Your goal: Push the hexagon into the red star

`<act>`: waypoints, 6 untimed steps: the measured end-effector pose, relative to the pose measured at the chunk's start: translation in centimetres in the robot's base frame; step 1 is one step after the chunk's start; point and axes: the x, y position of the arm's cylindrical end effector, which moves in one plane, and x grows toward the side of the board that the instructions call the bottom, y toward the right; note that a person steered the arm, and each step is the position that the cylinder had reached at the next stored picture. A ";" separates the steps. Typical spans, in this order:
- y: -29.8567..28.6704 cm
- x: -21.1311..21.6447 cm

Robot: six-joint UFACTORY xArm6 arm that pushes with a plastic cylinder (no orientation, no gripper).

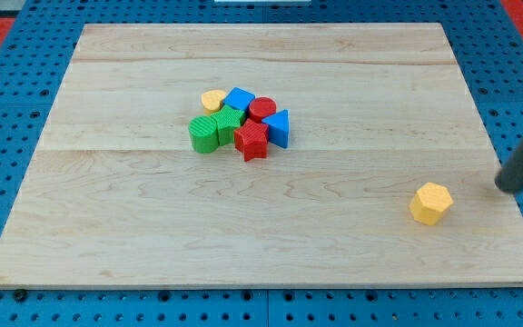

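Note:
A yellow hexagon (430, 203) lies alone at the view's lower right of the wooden board (261, 236). A red star (251, 140) sits at the bottom of a tight cluster of blocks near the board's centre. My tip (504, 187) is at the view's right edge, to the right of the hexagon and a little above it, with a gap between them. The rod slants up to the right and out of the picture.
The cluster around the red star holds a green cylinder (203, 134), a green block (230, 119), a yellow heart (212, 100), a blue block (238, 98), a red cylinder (261, 110) and a blue triangle (279, 127). A blue pegboard (7, 182) surrounds the board.

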 end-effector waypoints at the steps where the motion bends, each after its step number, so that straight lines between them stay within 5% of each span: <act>1: -3.6 2.5; 3: -19.8 -2.4; 6: -25.8 -8.8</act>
